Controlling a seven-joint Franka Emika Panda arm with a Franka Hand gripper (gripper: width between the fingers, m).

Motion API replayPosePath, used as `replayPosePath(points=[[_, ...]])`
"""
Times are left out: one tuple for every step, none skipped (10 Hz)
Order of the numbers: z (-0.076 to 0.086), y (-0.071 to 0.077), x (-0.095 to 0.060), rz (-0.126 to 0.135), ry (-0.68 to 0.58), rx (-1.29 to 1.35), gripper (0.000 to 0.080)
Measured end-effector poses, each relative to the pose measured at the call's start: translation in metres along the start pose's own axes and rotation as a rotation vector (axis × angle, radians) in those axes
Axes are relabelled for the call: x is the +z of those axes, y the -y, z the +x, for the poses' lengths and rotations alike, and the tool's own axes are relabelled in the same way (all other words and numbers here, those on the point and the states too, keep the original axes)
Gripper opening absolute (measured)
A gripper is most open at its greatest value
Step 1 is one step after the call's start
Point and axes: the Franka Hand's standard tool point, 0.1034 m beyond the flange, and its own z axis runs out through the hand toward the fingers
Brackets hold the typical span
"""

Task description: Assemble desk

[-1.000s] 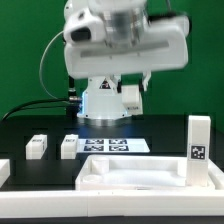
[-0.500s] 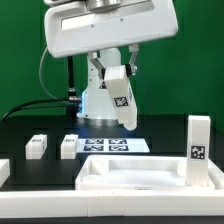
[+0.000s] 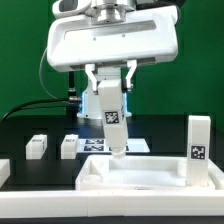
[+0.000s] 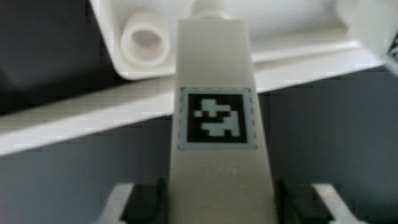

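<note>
The robot arm (image 3: 110,40) fills the upper half of the exterior view and has come down toward the rimmed top (image 3: 130,184) since half a second ago. The black desk (image 3: 40,178) carries everything. The rimmed top, a wide white tray-like part, lies at the front of it.

The marker board (image 3: 88,145) lies flat just behind the rimmed top, partly hidden by the held leg (image 3: 110,115). This square white leg hung tilted and higher up half a second ago, and lay nearly level a second ago. Now it stands almost upright, its lower end just above the rear rim of the rimmed top. I cannot tell whether they touch.

The claw (image 3: 110,88) pinches the held leg at its upper end, one finger on each side. In the wrist view the claw (image 4: 217,205) shows dark pads (image 4: 162,200) pressed against the leg (image 4: 217,80). The leg's far end points at the rimmed top (image 4: 267,40), beside a round hole (image 4: 143,42) in its corner.

An upright leg (image 3: 198,148) stands at the rimmed top's end on the exterior view's right. Two loose legs (image 3: 37,145) (image 3: 69,146) lie behind the rimmed top on the exterior view's left.

The held leg's tag (image 3: 112,117) and the upright leg's tag (image 3: 198,153) are black-and-white square patterns with no readable writing.
</note>
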Motion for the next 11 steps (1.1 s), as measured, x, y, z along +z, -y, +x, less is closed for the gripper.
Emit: replayPosePath(points=[[-0.010, -0.002, 0.003, -0.019, -0.061, -0.005, 0.0287], [-0.010, -0.002, 0.004, -0.024, -0.090, -0.015, 0.0287], [-0.007, -0.004, 0.004, -0.036, -0.155, -0.024, 0.0287], [-0.012, -0.004, 0.008, -0.035, -0.122, -0.023, 0.0287], [-0.012, -0.004, 0.008, -0.036, -0.123, -0.024, 0.0287], [-0.016, -0.009, 0.011, -0.043, -0.115, -0.035, 0.0287], [-0.013, -0.020, 0.010, -0.053, -0.115, -0.035, 0.0287], [-0.011, -0.028, 0.008, -0.054, -0.096, -0.020, 0.0287], [-0.011, -0.031, 0.007, -0.057, -0.095, -0.020, 0.0287], [-0.013, -0.032, 0.010, -0.060, -0.090, -0.021, 0.0287], [-0.013, -0.033, 0.011, -0.061, -0.089, -0.021, 0.0287]])
